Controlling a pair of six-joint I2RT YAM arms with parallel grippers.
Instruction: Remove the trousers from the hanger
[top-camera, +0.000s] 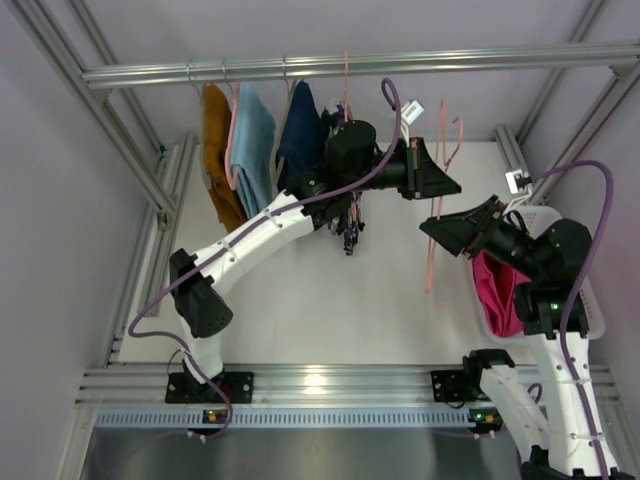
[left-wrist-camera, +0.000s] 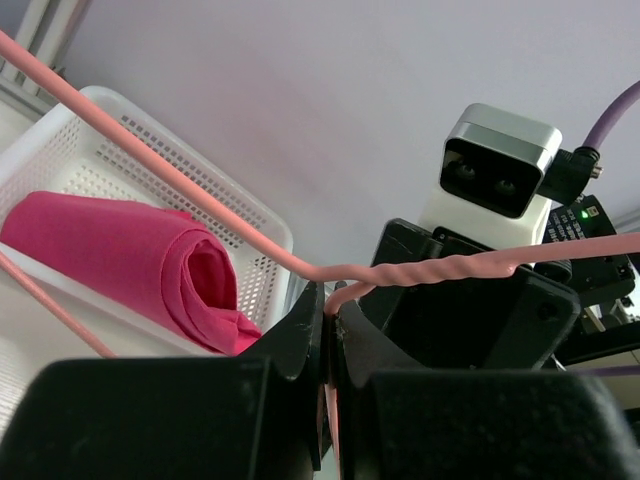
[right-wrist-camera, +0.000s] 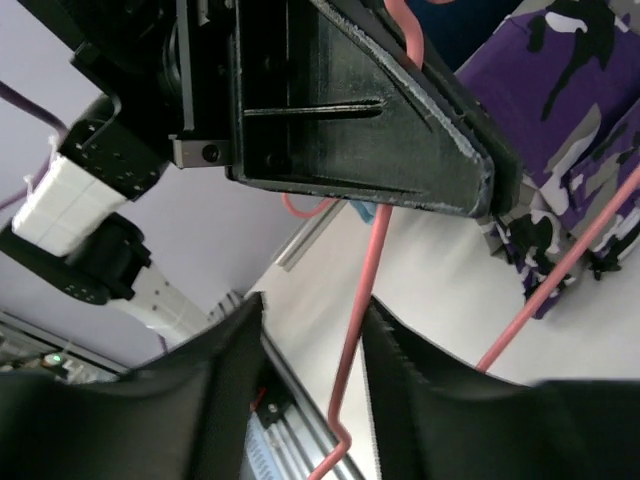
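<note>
Left gripper (left-wrist-camera: 330, 312) pinches 1 pink hanger (left-wrist-camera: 200, 190); right gripper (right-wrist-camera: 312, 330) is spread around its wire. 1 magenta trousers (left-wrist-camera: 120, 255) lies in 1 basket (left-wrist-camera: 60, 160) at 3 o'clock.

front centre: bare table (top-camera: 330, 310), wide free room | far left: rail (top-camera: 300, 68) with hung clothes (top-camera: 250, 150) blocks the way | centre: left gripper (top-camera: 452, 187) and right gripper (top-camera: 430, 222) nearly meet at the pink hanger (top-camera: 430, 265), little room there | patterned trousers (top-camera: 348, 228) hang just beside the left gripper's wrist | right: basket (left-wrist-camera: 60, 160) stands at the table edge
</note>
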